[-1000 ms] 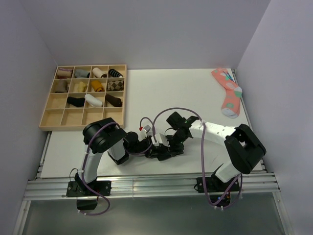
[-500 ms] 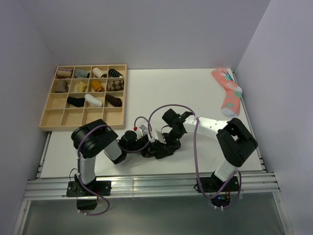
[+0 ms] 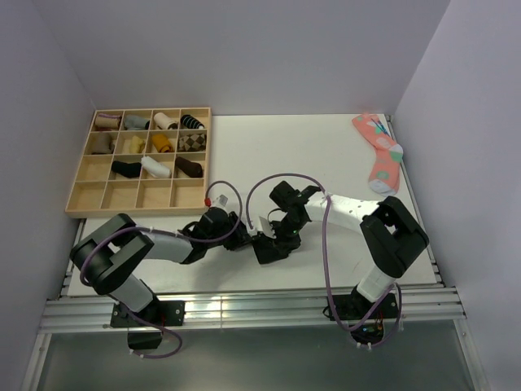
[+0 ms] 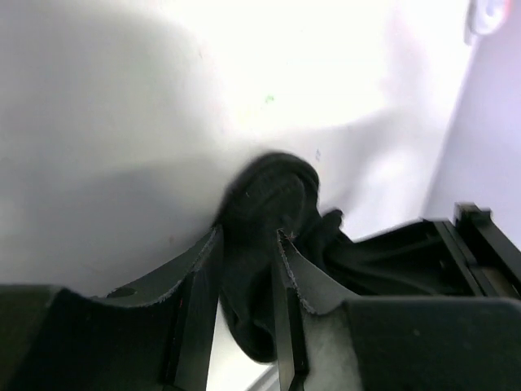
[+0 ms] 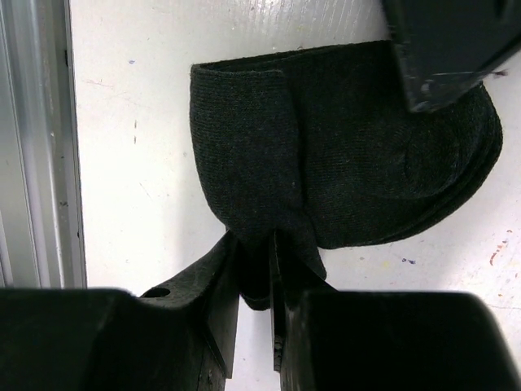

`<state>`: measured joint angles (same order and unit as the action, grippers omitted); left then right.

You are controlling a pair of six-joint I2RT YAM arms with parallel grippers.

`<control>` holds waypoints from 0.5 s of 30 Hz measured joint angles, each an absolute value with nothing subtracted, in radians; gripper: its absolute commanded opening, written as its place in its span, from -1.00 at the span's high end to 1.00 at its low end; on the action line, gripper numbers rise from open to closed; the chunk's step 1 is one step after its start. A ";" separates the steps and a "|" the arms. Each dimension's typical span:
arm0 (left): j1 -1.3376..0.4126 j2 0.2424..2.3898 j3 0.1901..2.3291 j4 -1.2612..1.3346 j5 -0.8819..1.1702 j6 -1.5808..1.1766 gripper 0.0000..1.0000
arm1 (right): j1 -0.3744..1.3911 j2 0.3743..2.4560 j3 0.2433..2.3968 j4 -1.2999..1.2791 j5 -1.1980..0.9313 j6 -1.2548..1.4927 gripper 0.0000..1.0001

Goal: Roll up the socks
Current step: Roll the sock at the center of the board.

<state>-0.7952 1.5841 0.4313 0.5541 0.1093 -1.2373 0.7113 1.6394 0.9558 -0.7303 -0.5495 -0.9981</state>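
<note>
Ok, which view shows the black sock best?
Right wrist: the black sock fills the frame, one edge pinched by the right gripper. Left wrist shows only a bunched end; overhead, it's mostly hidden.

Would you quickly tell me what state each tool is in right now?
Left tool: partly open around the rolled part of the black sock.
Right tool: closed, pinching an edge of the black sock.

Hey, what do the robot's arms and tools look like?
The left arm and right arm have white links between bulky black joints, each with a loose purple cable. The left tool and right tool each end in two flat black fingers.
</note>
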 measured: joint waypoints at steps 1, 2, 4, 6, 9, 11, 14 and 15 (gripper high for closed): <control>-0.795 1.579 0.450 0.516 0.096 -1.222 0.29 | 0.711 1.639 0.956 -0.730 -0.550 -0.995 0.61; -0.795 1.578 0.467 0.481 0.083 -1.209 0.29 | 0.711 1.640 0.956 -0.729 -0.549 -0.992 0.61; -0.795 1.578 0.501 0.418 0.058 -1.185 0.29 | 0.711 1.641 0.956 -0.729 -0.549 -0.988 0.61; -0.795 1.578 0.532 0.368 0.036 -1.162 0.28 | 0.711 1.641 0.956 -0.729 -0.547 -0.987 0.61; -0.795 1.578 0.556 0.323 0.019 -1.139 0.23 | 0.711 1.641 0.956 -0.728 -0.546 -0.984 0.62; -0.795 1.576 0.564 0.309 0.016 -1.124 0.21 | 0.711 1.641 0.956 -0.728 -0.546 -0.984 0.62; -0.795 1.571 0.564 0.308 0.019 -1.097 0.16 | 0.711 1.642 0.956 -0.728 -0.546 -0.984 0.62; -0.795 1.571 0.564 0.311 0.024 -1.087 0.15 | 0.711 1.643 0.958 -0.729 -0.546 -0.984 0.62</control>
